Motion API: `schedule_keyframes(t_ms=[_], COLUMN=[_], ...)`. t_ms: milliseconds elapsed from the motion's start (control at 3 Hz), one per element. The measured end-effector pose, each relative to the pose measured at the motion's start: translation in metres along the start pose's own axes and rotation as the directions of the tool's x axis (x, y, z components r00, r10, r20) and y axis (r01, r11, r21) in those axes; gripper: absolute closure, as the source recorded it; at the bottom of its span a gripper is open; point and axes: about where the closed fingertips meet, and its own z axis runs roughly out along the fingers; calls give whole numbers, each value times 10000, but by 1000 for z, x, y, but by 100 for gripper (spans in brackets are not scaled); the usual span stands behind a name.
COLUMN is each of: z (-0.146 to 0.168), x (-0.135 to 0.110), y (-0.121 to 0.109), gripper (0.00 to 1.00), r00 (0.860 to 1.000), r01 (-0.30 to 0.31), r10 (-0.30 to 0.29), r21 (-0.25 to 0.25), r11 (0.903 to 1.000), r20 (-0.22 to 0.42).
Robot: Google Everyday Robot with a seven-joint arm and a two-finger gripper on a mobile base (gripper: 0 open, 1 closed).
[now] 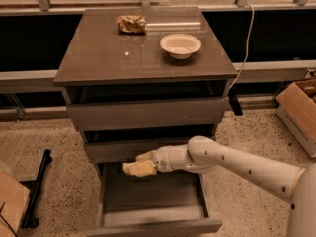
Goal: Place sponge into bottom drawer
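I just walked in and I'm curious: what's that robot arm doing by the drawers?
The robot's gripper holds the yellow sponge just above the open bottom drawer, near its back left. The sponge is not inside yet. A bowl and a crumpled wrapper sit on the cabinet top.

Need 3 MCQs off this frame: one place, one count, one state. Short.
1. Where is the sponge?
A. in the top drawer
B. in the gripper, above the bottom drawer
C. on the ground

2. How many things sit on the cabinet top?
A. one
B. two
C. four

3. The bottom drawer is:
A. pulled open
B. shut
C. taken out

Key:
1 B, the jaws hold it over the drawer's floor.
2 B, only a bowl and a wrapper are there.
3 A, its grey floor shows.
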Motion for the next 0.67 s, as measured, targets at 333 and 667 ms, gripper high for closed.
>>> schedule_keyframes(t_ms=[333,667], z=[-11,-28], x=[65,112], y=[-45,-85], gripper=[100,100], r00=[9973,9917], r01=[-698,-1286], r10=[702,1285], r21=[154,262], r11=[9974,9914], r20=[-224,56])
